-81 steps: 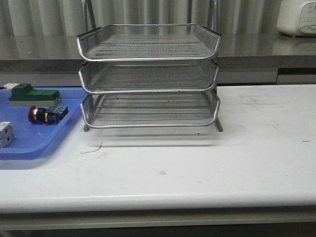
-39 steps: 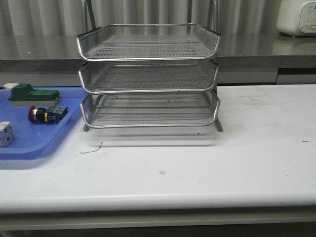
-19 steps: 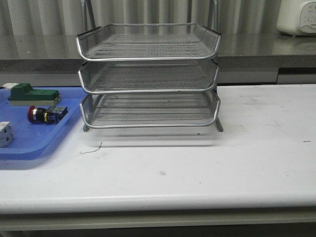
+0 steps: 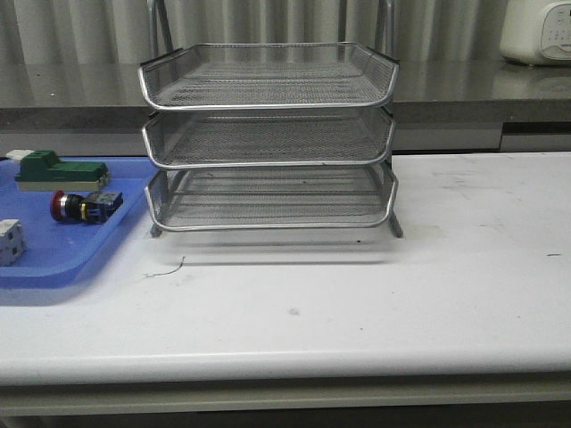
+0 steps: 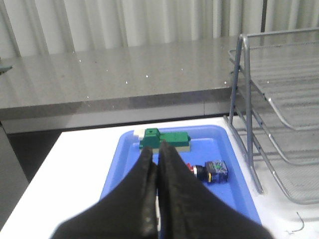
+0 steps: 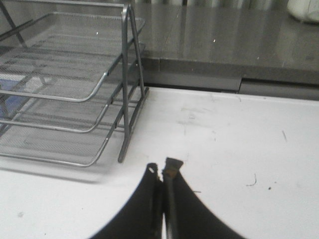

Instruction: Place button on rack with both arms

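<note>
The button (image 4: 83,206), with red head, yellow ring and dark body, lies on its side in the blue tray (image 4: 53,263) at the left of the table. It also shows in the left wrist view (image 5: 212,172), partly behind my fingers. The three-tier silver wire rack (image 4: 268,134) stands at the back middle of the table, empty. My left gripper (image 5: 155,152) is shut and empty, above the near part of the tray. My right gripper (image 6: 163,169) is shut and empty, over the white table to the right of the rack (image 6: 65,84). Neither arm shows in the front view.
A green block (image 4: 58,169) lies at the back of the blue tray, and a white cube (image 4: 9,242) at its left edge. A grey counter (image 4: 464,89) runs behind the table, with a white appliance (image 4: 538,31) at the far right.
</note>
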You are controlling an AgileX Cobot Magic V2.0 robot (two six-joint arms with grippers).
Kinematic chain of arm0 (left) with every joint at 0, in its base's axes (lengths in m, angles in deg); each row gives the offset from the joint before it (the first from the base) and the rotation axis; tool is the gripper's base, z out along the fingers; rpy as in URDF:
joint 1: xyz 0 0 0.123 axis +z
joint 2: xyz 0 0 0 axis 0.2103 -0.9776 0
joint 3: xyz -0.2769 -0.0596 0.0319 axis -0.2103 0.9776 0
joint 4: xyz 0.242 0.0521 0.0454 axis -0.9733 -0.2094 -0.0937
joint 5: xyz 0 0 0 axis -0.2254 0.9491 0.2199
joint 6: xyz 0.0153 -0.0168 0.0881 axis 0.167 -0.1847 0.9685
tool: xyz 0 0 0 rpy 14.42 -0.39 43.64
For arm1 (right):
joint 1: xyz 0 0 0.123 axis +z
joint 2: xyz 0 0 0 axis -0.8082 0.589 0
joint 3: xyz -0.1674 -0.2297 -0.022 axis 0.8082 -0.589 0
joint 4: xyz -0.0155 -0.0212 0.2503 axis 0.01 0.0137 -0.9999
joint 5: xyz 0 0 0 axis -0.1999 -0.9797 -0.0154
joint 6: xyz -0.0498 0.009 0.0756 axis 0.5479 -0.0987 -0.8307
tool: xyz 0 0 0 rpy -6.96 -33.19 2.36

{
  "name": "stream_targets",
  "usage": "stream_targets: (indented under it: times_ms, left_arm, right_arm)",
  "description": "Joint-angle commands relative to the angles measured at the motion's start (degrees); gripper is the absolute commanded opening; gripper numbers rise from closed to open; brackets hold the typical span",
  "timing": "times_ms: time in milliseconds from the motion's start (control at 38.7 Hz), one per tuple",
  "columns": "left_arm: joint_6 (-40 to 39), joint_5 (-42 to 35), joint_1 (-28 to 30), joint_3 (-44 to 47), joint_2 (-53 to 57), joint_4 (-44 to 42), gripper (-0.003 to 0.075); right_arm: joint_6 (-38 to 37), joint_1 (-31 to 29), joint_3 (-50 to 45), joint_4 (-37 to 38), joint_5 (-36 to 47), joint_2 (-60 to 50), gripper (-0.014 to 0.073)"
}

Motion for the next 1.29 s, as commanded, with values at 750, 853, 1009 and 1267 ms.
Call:
stream_targets:
  times_ms: [750, 853, 1009, 1267]
  left_arm:
    - [-0.4, -4.3, 0.1, -2.3, -1.1, 0.5, 0.064]
    - [-0.4, -4.3, 0.1, -2.3, -1.1, 0.5, 0.064]
    - [-0.4, -4.3, 0.1, -2.3, -1.1, 0.5, 0.064]
    - [-0.4, -4.3, 0.1, -2.3, -1.1, 0.5, 0.064]
  right_arm:
    - [0.2, -0.4, 3.3, -9.2, 5.1, 9.6, 0.0608]
    - [0.2, -0.4, 5.7, -14.2, 5.9, 18.2, 0.0608]
    - [0.2, -0.4, 8.9, -19.4, 7.2, 29.3, 0.0608]
    - [0.2, -0.4, 15.4, -22.9, 8.5, 44.3, 0.0532]
